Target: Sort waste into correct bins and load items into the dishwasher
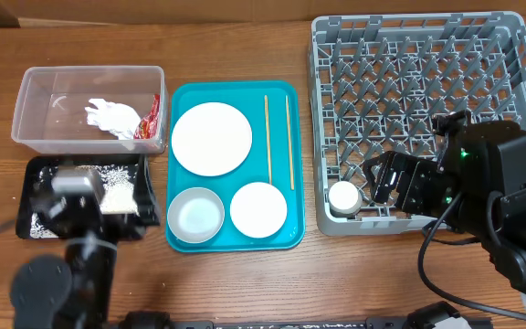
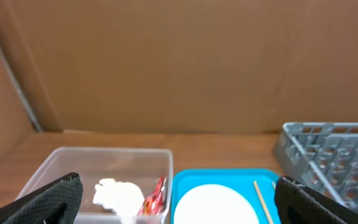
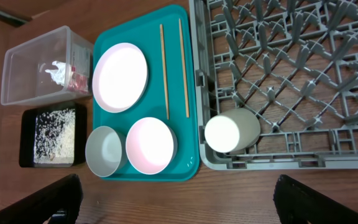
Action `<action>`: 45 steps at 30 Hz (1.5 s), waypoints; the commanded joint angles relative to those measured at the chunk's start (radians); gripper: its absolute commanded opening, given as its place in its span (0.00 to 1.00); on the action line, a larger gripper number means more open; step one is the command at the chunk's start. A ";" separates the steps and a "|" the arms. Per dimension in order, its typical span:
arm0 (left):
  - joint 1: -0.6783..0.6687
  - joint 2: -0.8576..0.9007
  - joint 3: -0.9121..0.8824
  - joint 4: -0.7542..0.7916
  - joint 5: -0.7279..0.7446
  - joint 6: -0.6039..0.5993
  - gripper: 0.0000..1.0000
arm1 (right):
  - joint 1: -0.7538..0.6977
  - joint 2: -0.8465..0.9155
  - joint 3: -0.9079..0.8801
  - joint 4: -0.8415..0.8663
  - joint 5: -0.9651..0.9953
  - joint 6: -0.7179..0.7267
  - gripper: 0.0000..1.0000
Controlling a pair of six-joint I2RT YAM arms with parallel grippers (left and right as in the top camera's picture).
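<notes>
Logging both pincers as spread wide, nothing held. Left gripper (image 1: 84, 190) hangs blurred over the black tray (image 1: 33, 179), which holds the scattered rice (image 1: 117, 177). Behind it, the clear tub (image 1: 33, 100) contains the crumpled napkin (image 1: 111, 117) and the red wrapper (image 1: 151, 119) against its right wall.

Right gripper (image 1: 393, 183) sits over the near-left part of the grey rack (image 1: 409, 82), just beside the cup (image 1: 343, 197). I see that cup standing in the rack's near-left corner.

On the teal tray (image 1: 278, 100): the plate (image 1: 211, 137) at the back, 2 bowls (image 1: 195, 215) side by side at the front, and 2 chopsticks (image 1: 267, 137) lying parallel along the right side.
</notes>
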 commanded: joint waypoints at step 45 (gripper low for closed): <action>0.064 -0.465 -0.923 0.489 0.092 0.186 1.00 | 0.005 -0.011 0.001 0.003 0.010 -0.006 1.00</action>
